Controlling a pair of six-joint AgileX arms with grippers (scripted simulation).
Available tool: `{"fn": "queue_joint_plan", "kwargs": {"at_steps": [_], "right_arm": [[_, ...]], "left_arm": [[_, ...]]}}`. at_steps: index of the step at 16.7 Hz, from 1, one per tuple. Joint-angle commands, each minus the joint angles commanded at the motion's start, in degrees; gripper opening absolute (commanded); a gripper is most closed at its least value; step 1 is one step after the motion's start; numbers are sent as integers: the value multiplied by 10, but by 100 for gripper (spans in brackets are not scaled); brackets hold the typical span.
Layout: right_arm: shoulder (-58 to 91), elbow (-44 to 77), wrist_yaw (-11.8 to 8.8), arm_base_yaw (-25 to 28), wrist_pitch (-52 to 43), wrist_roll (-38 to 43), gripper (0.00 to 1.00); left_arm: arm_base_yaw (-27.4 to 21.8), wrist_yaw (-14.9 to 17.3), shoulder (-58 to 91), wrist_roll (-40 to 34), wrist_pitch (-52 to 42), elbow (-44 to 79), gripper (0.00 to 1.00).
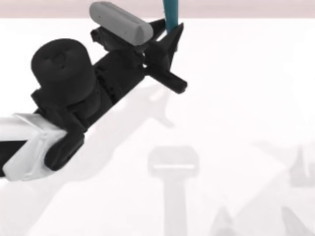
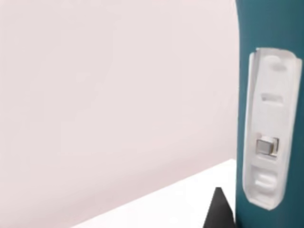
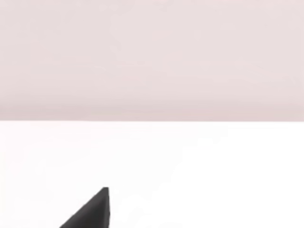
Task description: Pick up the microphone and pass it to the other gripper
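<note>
**A:** One microphone (image 1: 171, 14), and only its teal handle shows from above, at the upper middle of the top view, running off the top edge. The mesh head is out of frame.

**B:** Who has it?

**A:** The left gripper (image 1: 173, 33). Its dark fingers close on the handle from both sides, so the microphone is up off the counter (image 1: 236, 98) and standing close to upright. In the left wrist view the handle fills the right edge, with the white switch patch (image 2: 268, 128) facing the camera.

**B:** How will it handle?

**A:** I'd judge it stiff and light, a smooth rounded body that could turn or slip in a narrow pinch. The other gripper would do best to take the bare teal stretch away from the left fingers, clear of the switch patch and not on the mesh.

**B:** And the right gripper?

**A:** Only a dark fingertip (image 3: 92, 211) at the bottom of the right wrist view; I cannot tell how far apart its fingers are. It is not in the top view, only arm shadows at the lower right.

**B:** Surroundings?

**A:** Plain white counter, with a pale pinkish wall (image 3: 152, 57) behind.
</note>
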Motion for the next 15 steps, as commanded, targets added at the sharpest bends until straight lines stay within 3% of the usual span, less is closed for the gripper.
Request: {"fn": "queue_joint_plan", "kwargs": {"at_steps": [8,11,15], "right_arm": [[20,13,-8,10,7,-2,100],[93,59,-36,41,33,-6,100],[258,157,-90,104,91,-13,100]], "left_arm": [[-2,-1,-2,-1,1,-2,0],[-2,-1,-2,-1,1,-2,0],[-2,-1,-2,-1,1,-2,0]]}}
